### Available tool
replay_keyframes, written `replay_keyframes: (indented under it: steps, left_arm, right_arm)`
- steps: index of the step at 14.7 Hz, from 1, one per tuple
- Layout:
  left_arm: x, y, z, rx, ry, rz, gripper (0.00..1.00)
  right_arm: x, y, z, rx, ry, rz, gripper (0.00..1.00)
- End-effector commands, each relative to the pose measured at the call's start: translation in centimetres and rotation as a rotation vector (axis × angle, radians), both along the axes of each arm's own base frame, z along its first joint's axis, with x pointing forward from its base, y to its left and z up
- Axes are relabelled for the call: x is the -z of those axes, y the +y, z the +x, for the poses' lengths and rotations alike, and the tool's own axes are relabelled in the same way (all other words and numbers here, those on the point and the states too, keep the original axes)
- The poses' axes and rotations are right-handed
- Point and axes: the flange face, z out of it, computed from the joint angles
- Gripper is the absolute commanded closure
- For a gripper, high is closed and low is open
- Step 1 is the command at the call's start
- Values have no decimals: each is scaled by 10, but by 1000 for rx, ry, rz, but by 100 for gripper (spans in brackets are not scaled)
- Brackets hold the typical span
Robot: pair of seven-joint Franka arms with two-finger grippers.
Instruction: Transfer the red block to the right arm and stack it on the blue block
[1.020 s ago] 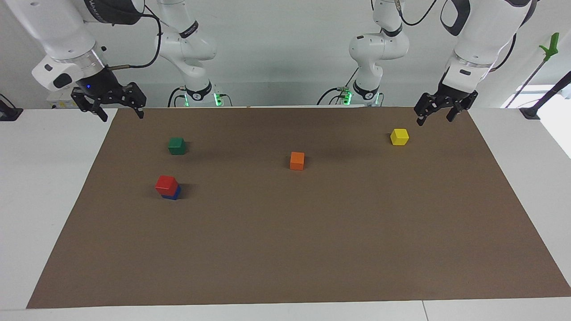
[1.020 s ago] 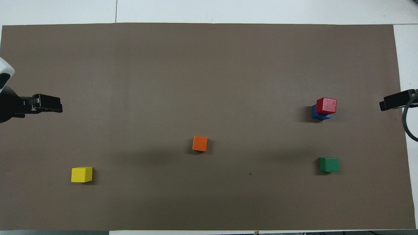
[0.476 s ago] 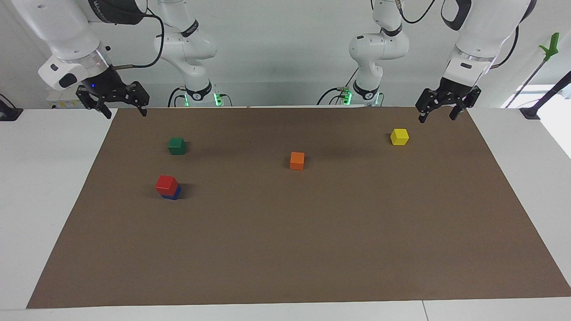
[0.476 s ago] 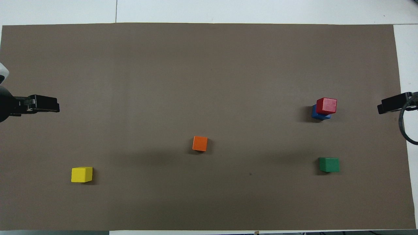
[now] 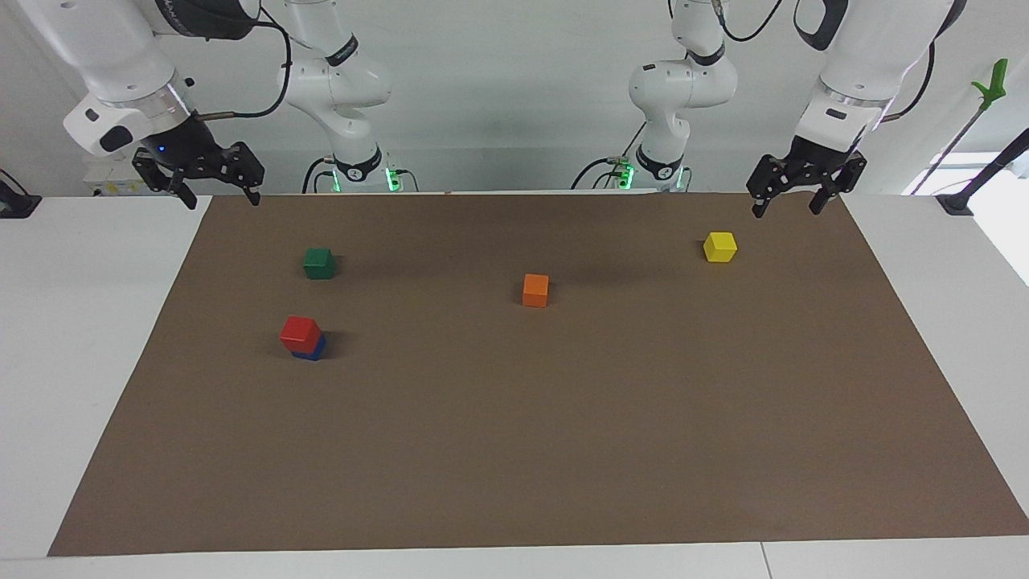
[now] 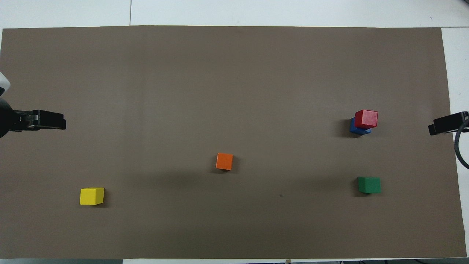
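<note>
Red block [image 5: 300, 331] is sitting right on top of the blue block [image 5: 313, 351], toward the right arm's end of the brown mat [image 5: 563, 450], and it's a bit off-centre so an edge and corner of the blue one peek out underneath in the overhead view. Nothing is gripping the stack and nothing is leaning on it. Closest neighbour is the green block [image 5: 319, 263], which sits nearer to the robots than the stack, with a clear gap between them. The orange block [image 5: 535, 290] is roughly mid-mat, well apart from everything, and the yellow block [image 5: 719, 247] is off toward the left arm's end, close to the robots' edge of the mat. The right gripper [image 5: 215, 193], the one with the little blue light at its wrist, hangs in the air by the middle of the mat's edge at its own end of the table, fingers spread apart and holding nothing. The left gripper [image 5: 788, 202] does the same thing by the middle of the mat's edge at its end, not far from the yellow block but not touching it, fingers spread and empty too. Both grippers are well away from the stack, and the stretch of mat around the red and blue pair is open on all sides apart from that green block.
</note>
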Motion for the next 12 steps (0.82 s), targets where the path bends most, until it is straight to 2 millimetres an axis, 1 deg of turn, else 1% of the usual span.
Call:
replay_keyframes:
  steps: [1, 3, 4, 5, 6, 7, 8, 9, 12]
  left_arm:
    - [-15, 3, 7, 11, 39, 6, 0]
    - [-11, 3, 8, 10, 58, 8, 0]
    - [-1, 4, 11, 10, 88, 15, 0]
    - [5, 5, 13, 8, 104, 16, 0]
    - [3, 2, 12, 14, 110, 17, 0]
    - [5, 0, 15, 17, 122, 18, 0]
    - [4, -1, 18, 20, 131, 18, 0]
    - [7, -8, 23, 33, 152, 22, 0]
    - [5, -10, 30, 42, 104, 18, 0]
  right_arm:
    - [-2, -3, -6, 20, -1, -14, 0]
    - [-1, -4, -6, 23, 1, -14, 0]
    - [-1, -5, -6, 23, 1, -15, 0]
    - [-2, -5, -5, 23, -1, -15, 0]
    - [-5, -5, -5, 23, -7, -17, 0]
    - [-4, -5, -4, 23, -5, -18, 0]
    - [-4, -5, -4, 23, -5, -20, 0]
    - [-4, -6, -4, 24, -5, -20, 0]
    - [-4, -5, -4, 23, -5, -24, 0]
